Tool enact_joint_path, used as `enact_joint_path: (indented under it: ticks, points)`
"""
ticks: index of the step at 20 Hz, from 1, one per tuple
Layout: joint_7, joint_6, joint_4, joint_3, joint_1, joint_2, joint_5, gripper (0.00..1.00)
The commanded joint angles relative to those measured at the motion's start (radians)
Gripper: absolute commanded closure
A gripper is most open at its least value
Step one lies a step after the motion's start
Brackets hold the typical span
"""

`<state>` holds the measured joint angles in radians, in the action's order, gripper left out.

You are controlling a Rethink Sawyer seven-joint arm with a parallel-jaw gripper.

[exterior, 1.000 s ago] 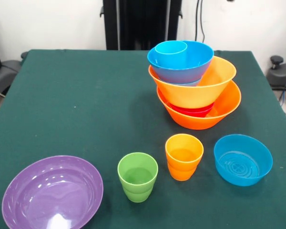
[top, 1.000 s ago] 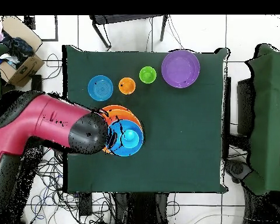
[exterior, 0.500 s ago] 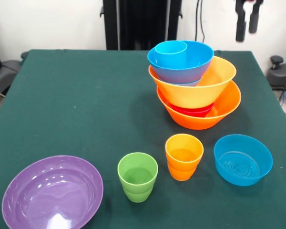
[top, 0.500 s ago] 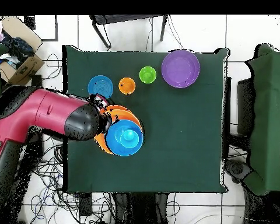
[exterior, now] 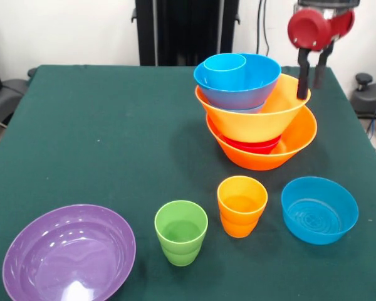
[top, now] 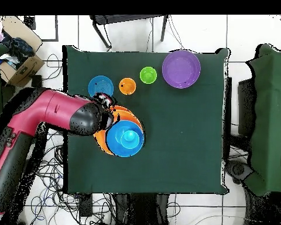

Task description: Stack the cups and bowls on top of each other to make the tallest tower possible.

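1. End effector (exterior: 311,80) hangs at the right side of the tower (exterior: 257,113). Two dark fingers (exterior: 302,80) point down with a small gap between them; nothing is held. Fingertips are level with the rim of the upper orange bowl (exterior: 282,106); contact cannot be judged.
2. Tower, bottom to top: large orange base bowl (exterior: 294,147), small red bowl (exterior: 254,146) inside it, upper orange bowl, blue bowl (exterior: 250,88), blue cup (exterior: 224,64) sitting in the blue bowl's left side. The pile stands toward the far right of the green tabletop (exterior: 100,138).
3. Loose items in a row near the front edge: purple bowl (exterior: 69,254) at left, green cup (exterior: 181,232), orange cup (exterior: 241,205), small blue bowl (exterior: 319,209) at right. All upright, open side up, none touching.
4. Overhead view: red arm (top: 46,114) reaches in from the left; its dark wrist covers the tower's left edge (top: 124,135).
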<state>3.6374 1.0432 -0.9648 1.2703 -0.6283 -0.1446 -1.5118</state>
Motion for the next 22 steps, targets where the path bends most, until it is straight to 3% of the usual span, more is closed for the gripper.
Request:
enact_joint_path:
  ticks: [1, 2, 5, 6, 8, 14, 16, 20, 22]
  points:
    - [0.098, -0.163, 0.095, -0.153, 0.021, -0.06, 0.111, 0.0]
    - [0.085, -0.169, 0.099, -0.155, 0.022, -0.063, 0.12, 0.0]
    - [0.173, -0.164, 0.116, -0.104, 0.018, -0.129, 0.09, 0.0]
    - [0.129, -0.185, 0.12, -0.117, 0.019, -0.118, 0.113, 0.0]
    - [0.134, -0.184, 0.131, -0.114, 0.016, -0.123, 0.116, 0.0]
    - [0.323, -0.217, 0.186, -0.054, 0.011, -0.214, 0.118, 0.0]
    - [0.327, -0.22, 0.197, -0.069, 0.008, -0.212, 0.146, 0.0]
    - [0.227, -0.207, 0.219, -0.101, 0.012, -0.209, 0.165, 0.0]
    - [0.251, -0.236, 0.235, -0.089, 0.016, -0.237, 0.174, 0.0]
